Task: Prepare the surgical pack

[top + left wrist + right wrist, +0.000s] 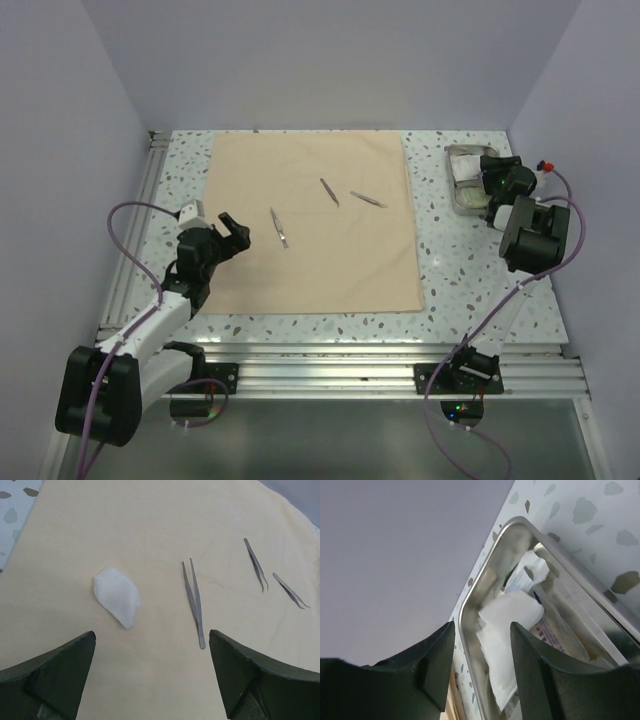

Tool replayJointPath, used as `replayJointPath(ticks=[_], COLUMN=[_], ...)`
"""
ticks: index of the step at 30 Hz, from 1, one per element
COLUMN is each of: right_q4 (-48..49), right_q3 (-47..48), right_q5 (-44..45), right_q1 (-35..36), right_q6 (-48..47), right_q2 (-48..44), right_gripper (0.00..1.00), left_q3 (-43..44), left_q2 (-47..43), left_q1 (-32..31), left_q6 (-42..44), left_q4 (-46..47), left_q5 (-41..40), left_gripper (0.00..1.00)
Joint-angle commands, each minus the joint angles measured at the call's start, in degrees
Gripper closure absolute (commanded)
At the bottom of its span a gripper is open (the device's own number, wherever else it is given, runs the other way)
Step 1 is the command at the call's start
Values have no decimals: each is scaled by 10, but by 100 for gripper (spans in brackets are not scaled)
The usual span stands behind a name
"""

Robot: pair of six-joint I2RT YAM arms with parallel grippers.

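Note:
The tan cloth (pixel 310 225) lies flat in the middle of the table. Three thin metal tweezers (pixel 279 228) (pixel 329 192) (pixel 368 199) rest on it. My left gripper (pixel 232 232) hovers open over the cloth's left part. The left wrist view shows a small white sachet (pixel 116 596) and the nearest tweezers (pixel 194 602) just ahead of the left gripper (pixel 151 635), nothing between its fingers. The steel tray (pixel 456 180) sits at the back right. My right gripper (pixel 481 627) stands open over the tray (pixel 470 600), above a white sachet (pixel 507 615) lying with other sachets inside.
Grey walls close the table on the left, back and right; the tray stands close to the right wall. An aluminium rail (pixel 380 370) runs along the near edge by the arm bases. Speckled tabletop (pixel 440 270) shows between cloth and tray.

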Motion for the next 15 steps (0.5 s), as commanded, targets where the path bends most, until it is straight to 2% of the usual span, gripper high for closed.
replayJointPath(ticks=[1, 5, 8, 13, 14, 15], right_q4=[32, 11, -75, -151, -162, -162], right_q3=[-43, -103, -145, -251, -266, -291], right_q5=[31, 38, 33, 2, -5, -15], right_q1=[-3, -3, 1, 39, 48, 75], right_q6=[-7, -19, -32, -63, -63, -67], right_q2=[-63, -141, -223, -351, -384, -400], right_gripper=[45, 45, 48, 50, 51, 58], left_q3=[3, 5, 12, 33, 35, 38], left_q2=[-4, -14, -12, 11, 18, 20], left_q1=[-2, -3, -3, -1, -1, -1], left_q6=[16, 18, 19, 11, 10, 9], left_q4=[35, 29, 20, -5, -9, -11], left_q5=[0, -16, -25, -36, -40, -41], left_gripper=[0, 0, 0, 0, 0, 0])
